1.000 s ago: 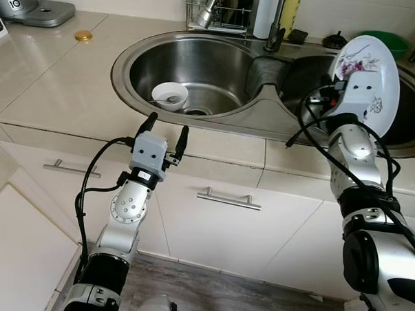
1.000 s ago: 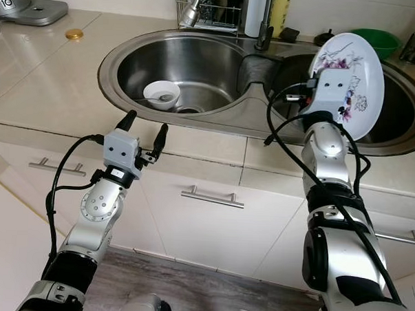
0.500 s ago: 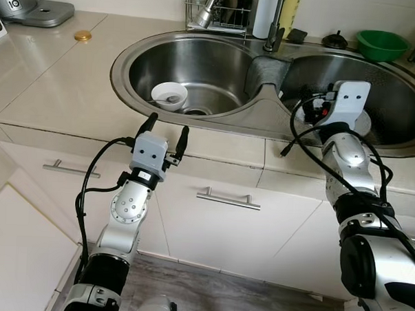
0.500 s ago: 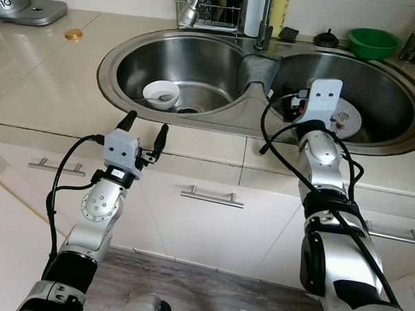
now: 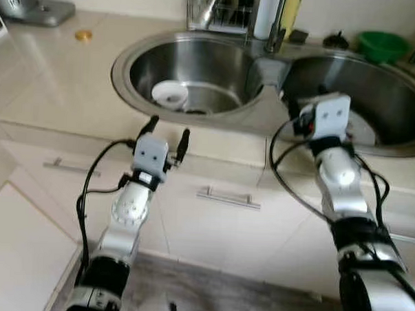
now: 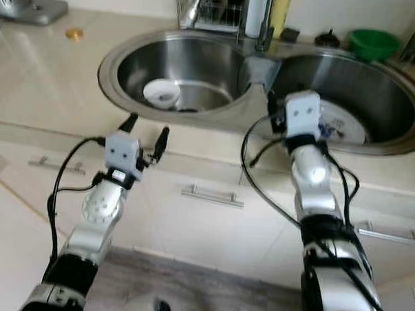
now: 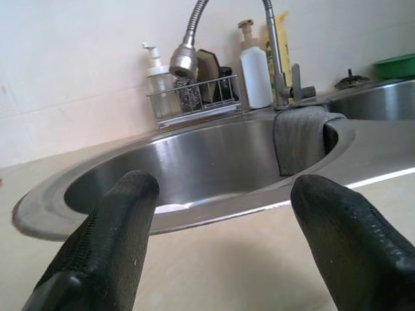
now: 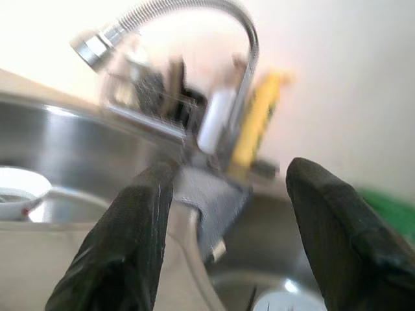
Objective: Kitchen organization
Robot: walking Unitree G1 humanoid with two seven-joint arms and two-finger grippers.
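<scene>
Your right gripper [image 8: 224, 214] is released, fingers spread with nothing between them, at the right centre of the head view by the near rim of the right sink basin [image 5: 396, 102]. The floral plate [image 6: 343, 127] lies in that basin, just behind it. Your left gripper [image 5: 166, 132] is also spread and empty, lower left of centre, before the counter edge [image 5: 71, 132]. A white bowl [image 5: 170, 95] sits in the left basin.

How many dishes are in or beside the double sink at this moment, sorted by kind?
White bowls: 1, the small white bowl in the left basin.
Plates: 1, the floral plate lying in the right basin.
Green bowls: 1, the green bowl on the counter behind the right basin.
Total: 3 dishes.
</scene>
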